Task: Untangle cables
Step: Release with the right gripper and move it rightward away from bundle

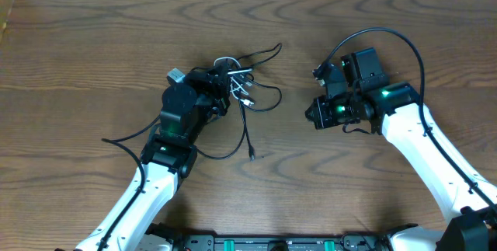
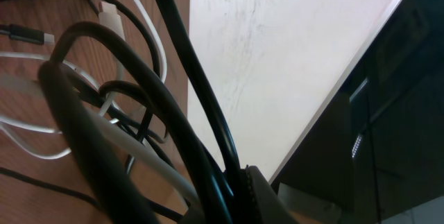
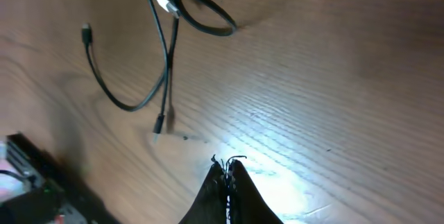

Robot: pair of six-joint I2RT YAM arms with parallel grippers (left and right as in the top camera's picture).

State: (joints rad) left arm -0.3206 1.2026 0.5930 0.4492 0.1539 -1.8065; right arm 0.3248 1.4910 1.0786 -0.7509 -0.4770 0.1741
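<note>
The cables hang in a tangle from my left gripper, above the table's middle: thin black cords and a white one. One black cord runs toward me and ends in a plug. My left gripper is in the tangle's left side. In the left wrist view a black cable runs down into its jaws, which look shut on it, with white cable loops beside. My right gripper is shut and empty, right of the tangle; its closed tips hover over bare wood, apart from the black loops.
The wooden table ends at a pale wall along the far edge. The right arm's own thick black cable arcs above its wrist. A dark rail runs along the near edge.
</note>
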